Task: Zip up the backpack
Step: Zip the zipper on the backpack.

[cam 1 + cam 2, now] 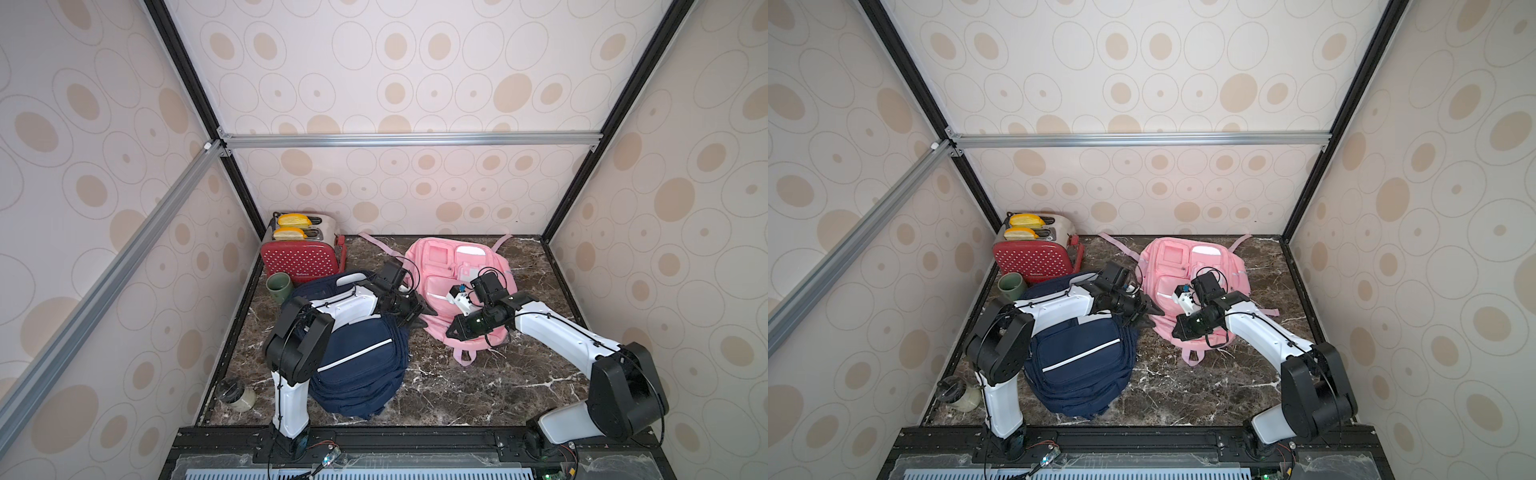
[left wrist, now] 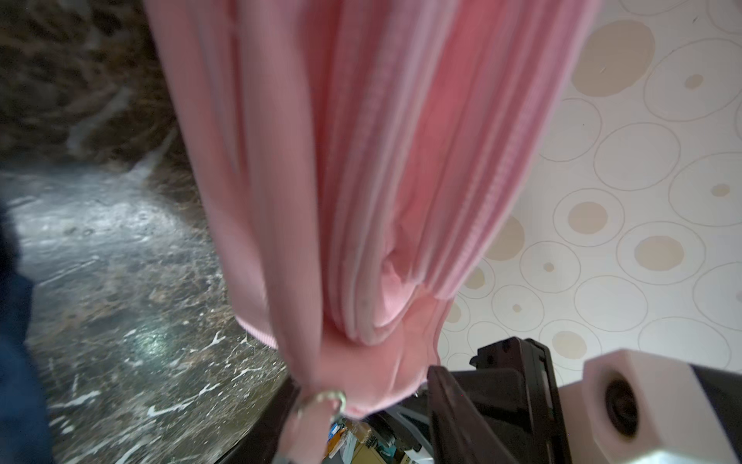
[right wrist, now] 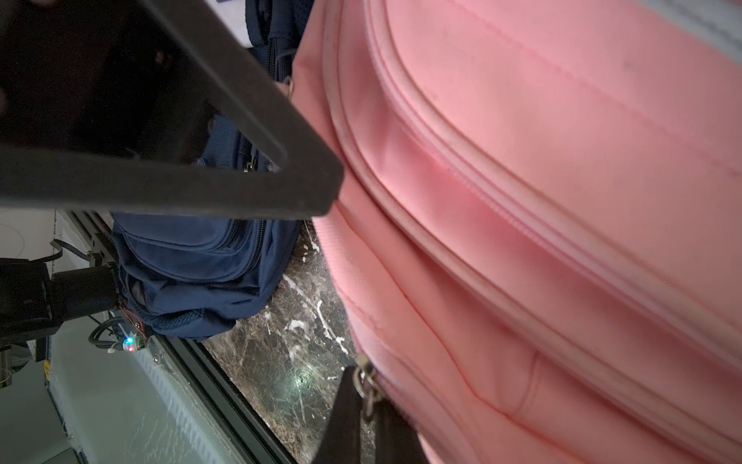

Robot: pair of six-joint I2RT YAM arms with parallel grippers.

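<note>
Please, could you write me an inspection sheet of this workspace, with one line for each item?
Surface: marble table, no spill seen.
Job's things: pink backpack lies flat at the far right, with a zip pull at its near edge.
Clutter: navy backpack at the near left, under the left arm; toaster with bread and mug in the far left corner; jar at the left edge.
Grippers: left tool at the pink backpack's left edge, fabric bunched between its fingers, grip unclear; right tool shut, by the zip pull.
Cables: black cables loop at both wrists; none seen caught.
Surroundings: patterned walls, metal frame.
</note>
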